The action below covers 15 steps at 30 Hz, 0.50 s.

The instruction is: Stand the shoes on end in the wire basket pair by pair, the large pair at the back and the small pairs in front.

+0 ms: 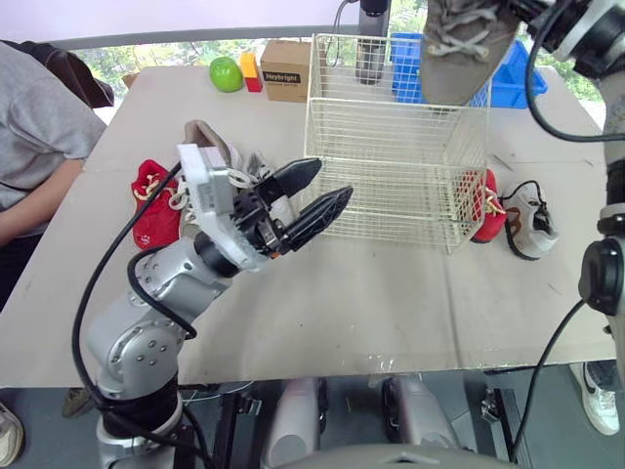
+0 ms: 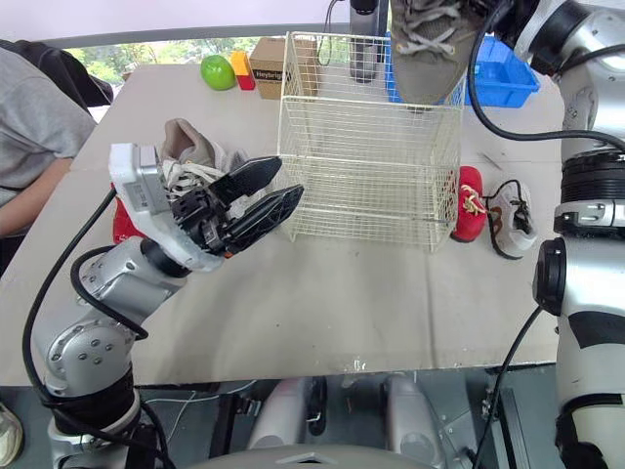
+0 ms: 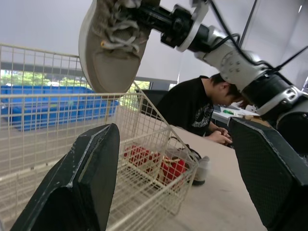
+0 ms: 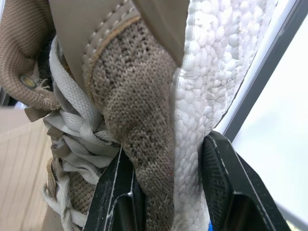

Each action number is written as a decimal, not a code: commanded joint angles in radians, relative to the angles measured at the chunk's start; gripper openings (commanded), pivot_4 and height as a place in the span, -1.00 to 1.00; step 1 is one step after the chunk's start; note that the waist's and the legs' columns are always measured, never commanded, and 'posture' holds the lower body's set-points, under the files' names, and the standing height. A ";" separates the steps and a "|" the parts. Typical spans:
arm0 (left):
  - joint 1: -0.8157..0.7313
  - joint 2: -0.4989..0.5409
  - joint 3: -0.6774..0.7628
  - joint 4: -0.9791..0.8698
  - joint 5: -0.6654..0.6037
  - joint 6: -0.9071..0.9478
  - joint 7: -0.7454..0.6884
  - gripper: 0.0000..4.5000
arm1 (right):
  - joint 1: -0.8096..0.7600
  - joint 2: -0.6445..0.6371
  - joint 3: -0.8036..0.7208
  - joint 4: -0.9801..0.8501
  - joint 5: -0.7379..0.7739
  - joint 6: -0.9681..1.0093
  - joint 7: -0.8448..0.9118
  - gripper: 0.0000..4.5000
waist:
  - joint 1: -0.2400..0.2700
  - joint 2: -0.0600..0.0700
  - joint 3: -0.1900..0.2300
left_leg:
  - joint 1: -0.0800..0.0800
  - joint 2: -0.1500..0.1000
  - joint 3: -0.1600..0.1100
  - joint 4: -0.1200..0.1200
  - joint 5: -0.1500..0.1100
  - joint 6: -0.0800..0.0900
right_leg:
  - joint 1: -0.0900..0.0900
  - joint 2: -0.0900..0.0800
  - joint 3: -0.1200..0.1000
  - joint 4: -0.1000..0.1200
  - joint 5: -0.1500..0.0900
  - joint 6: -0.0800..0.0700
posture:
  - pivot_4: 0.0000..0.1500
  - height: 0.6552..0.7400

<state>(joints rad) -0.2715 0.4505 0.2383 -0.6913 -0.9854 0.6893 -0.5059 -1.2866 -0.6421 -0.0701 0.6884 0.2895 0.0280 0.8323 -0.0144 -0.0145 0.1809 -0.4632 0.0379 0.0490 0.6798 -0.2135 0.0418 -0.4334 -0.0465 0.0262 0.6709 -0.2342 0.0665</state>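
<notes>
Beige table [image 1: 391, 303], wire basket [image 1: 391, 147], windows [image 1: 146, 54] behind

Wire basket [image 1: 395, 166]: smooth, cream-coated metal wire. Large shoe [image 4: 139, 110]: tan knit cloth, white pebbled foam sole. Worktop [image 1: 391, 303]: matt beige board. Left pincer [image 1: 333, 179]: matt black plastic, finely dimpled pads [image 3: 269, 163].

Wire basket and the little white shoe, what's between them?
A small red shoe lies between the wire basket and the white shoe, in both eye views.
</notes>
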 commanded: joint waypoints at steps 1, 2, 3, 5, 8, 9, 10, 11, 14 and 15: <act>0.030 0.051 0.052 -0.050 -0.063 -0.019 -0.011 0.72 | -0.025 -0.011 -0.013 0.046 -0.005 -0.079 0.116 -0.64 | 0.000 0.000 0.000 | 0.000 0.000 0.000 0.000 0.000 0.000 | 0.000 0.000 0.000 -0.001 0.000 0.000 | 1.00 1.00; 0.042 0.066 0.057 -0.053 -0.068 -0.022 -0.014 0.72 | -0.013 -0.006 -0.022 0.054 0.008 -0.057 0.133 -0.64 | 0.001 0.000 0.000 | 0.000 0.000 0.000 0.000 0.000 0.000 | 0.000 0.000 0.000 -0.001 0.000 0.000 | 1.00 1.00; 0.050 0.077 0.059 -0.055 -0.073 -0.025 -0.016 0.72 | -0.008 -0.003 -0.030 0.061 0.015 -0.043 0.144 -0.64 | 0.001 0.000 0.000 | 0.000 0.000 -0.001 -0.001 0.000 0.000 | 0.000 0.000 0.000 -0.001 0.000 0.000 | 1.00 1.00; 0.072 0.103 0.079 -0.059 -0.093 -0.031 -0.021 0.72 | 0.035 0.008 -0.041 0.031 0.044 0.017 0.167 -0.64 | 0.004 0.000 0.000 | 0.000 0.000 -0.001 -0.001 0.000 0.000 | 0.000 0.000 -0.001 -0.001 0.000 0.000 | 1.00 1.00; 0.112 0.150 0.098 -0.066 -0.101 -0.037 -0.050 0.72 | 0.101 0.010 -0.025 -0.015 0.036 0.070 0.187 -0.64 | 0.004 0.000 0.000 | 0.000 0.001 -0.001 -0.002 0.000 0.000 | 0.002 0.000 -0.002 -0.003 0.000 0.000 | 1.00 1.00; 0.124 0.162 0.104 -0.068 -0.107 -0.041 -0.057 0.72 | 0.114 0.012 -0.030 -0.016 0.039 0.087 0.184 -0.64 | 0.004 0.000 0.000 | 0.000 0.001 -0.001 -0.002 0.000 0.000 | 0.002 0.000 -0.002 -0.003 0.000 0.000 | 1.00 1.00; 0.134 0.172 0.113 -0.067 -0.116 -0.045 -0.061 0.72 | 0.122 0.017 -0.043 -0.010 0.051 0.117 0.176 -0.64 | 0.004 0.000 0.000 | 0.000 0.000 -0.001 -0.003 0.000 0.000 | 0.001 -0.001 -0.001 -0.004 0.000 0.000 | 1.00 1.00; 0.143 0.182 0.122 -0.065 -0.120 -0.049 -0.066 0.72 | 0.131 0.020 -0.053 -0.001 0.056 0.142 0.162 -0.64 | 0.003 0.001 0.000 | 0.000 0.000 -0.001 -0.003 0.000 0.000 | 0.001 -0.001 -0.001 -0.004 0.000 0.000 | 1.00 1.00; 0.165 0.203 0.142 -0.058 -0.123 -0.056 -0.080 0.72 | 0.176 0.022 -0.065 -0.017 0.063 0.202 0.141 -0.64 | 0.001 0.000 0.000 | 0.001 0.000 -0.001 -0.004 0.000 0.000 | 0.001 0.000 -0.001 -0.004 0.000 0.000 | 1.00 1.00; 0.175 0.210 0.154 -0.047 -0.118 -0.062 -0.088 0.72 | 0.221 0.028 -0.077 -0.066 0.086 0.251 0.128 -0.64 | 0.001 0.000 0.000 | 0.002 0.000 -0.001 -0.004 0.000 0.000 | 0.002 0.000 -0.001 -0.004 0.000 0.000 | 1.00 1.00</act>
<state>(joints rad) -0.1081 0.6448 0.3501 -0.7172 -1.0931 0.6602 -0.5740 -1.1255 -0.6143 -0.1055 0.6866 0.3256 0.1937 0.9801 -0.0132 -0.0144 0.1808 -0.4609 0.0381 0.0486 0.6752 -0.2135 0.0415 -0.4311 -0.0468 0.0251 0.6666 -0.2342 0.0663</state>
